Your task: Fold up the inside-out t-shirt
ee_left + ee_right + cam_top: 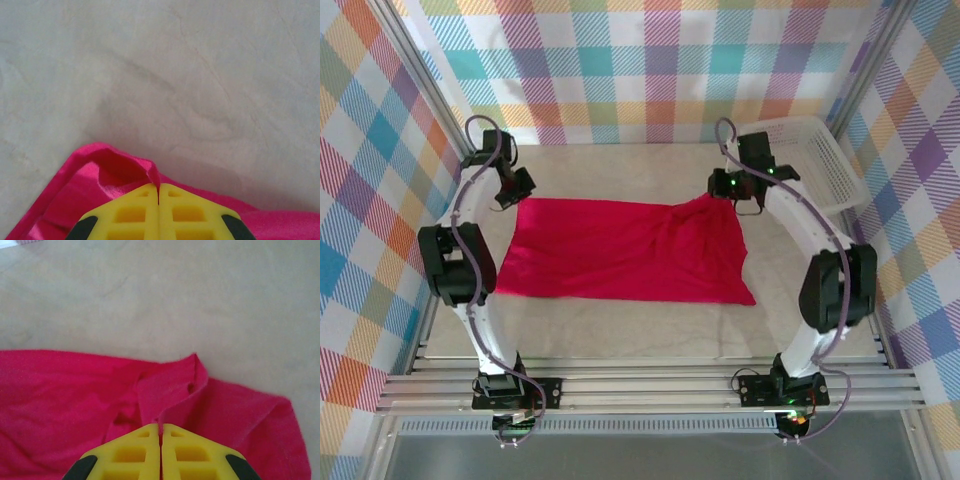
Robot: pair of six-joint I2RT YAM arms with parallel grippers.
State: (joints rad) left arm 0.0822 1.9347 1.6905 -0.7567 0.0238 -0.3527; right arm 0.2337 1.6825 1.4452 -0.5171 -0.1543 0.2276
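Note:
The crimson inside-out t-shirt [630, 250] lies spread as a rough rectangle across the middle of the table. At its far left corner my left gripper [517, 190] is shut on a pinched fold of the t-shirt [115, 175]; the yellow fingers [135, 212] meet with red cloth between them. My right gripper [732, 190] is shut on the far right corner, which rises in a small peak. In the right wrist view the t-shirt [75, 400] bunches up just ahead of the closed yellow fingers [187, 452].
A white mesh basket [810, 160] stands at the back right, close behind the right arm. Pale cloth-covered tabletop [620, 330] surrounds the shirt, with bare room in front of it. Checked walls [650, 70] enclose the back and sides.

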